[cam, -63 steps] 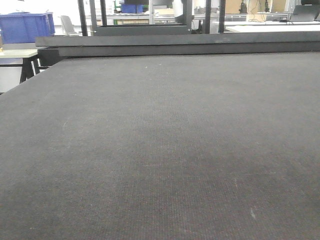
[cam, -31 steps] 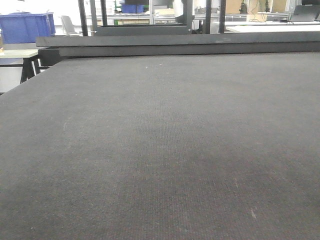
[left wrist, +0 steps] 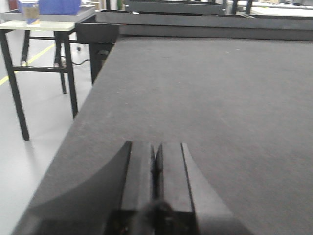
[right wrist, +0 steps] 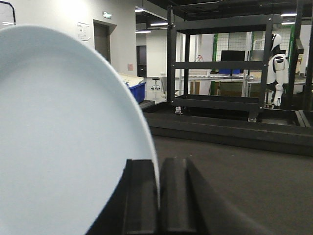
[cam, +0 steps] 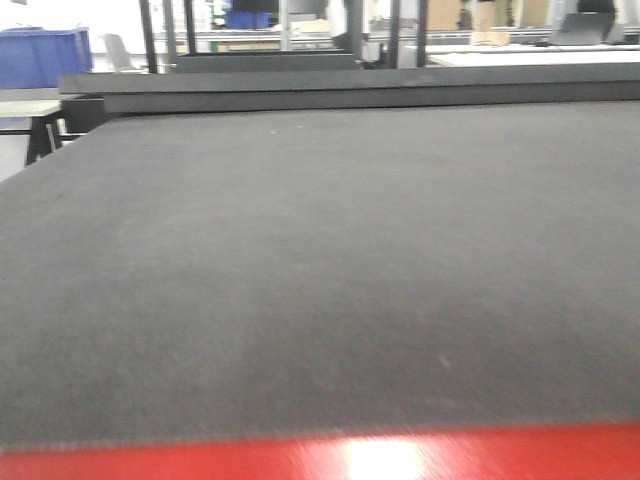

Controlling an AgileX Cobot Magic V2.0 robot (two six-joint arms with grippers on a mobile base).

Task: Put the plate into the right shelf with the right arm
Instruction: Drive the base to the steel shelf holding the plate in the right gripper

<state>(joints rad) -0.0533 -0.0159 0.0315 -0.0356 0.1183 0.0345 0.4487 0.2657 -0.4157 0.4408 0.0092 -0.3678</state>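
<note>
Right gripper (right wrist: 159, 196) fingers pinch plate (right wrist: 63, 137) rim; plate on edge, at 9 o'clock in wrist view. Left gripper (left wrist: 156, 166) fingers pressed together, empty. Carry slowly, pinch firm: glossy rim likely slips.

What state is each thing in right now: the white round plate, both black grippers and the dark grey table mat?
White round glossy plate: lifted, standing on edge, rim clamped between the right gripper's fingers.
Black two-finger right gripper: shut on the plate.
Black two-finger left gripper: shut, holding nothing, over the mat.
Dark grey table mat: flat, with nothing on the part in view.
</note>
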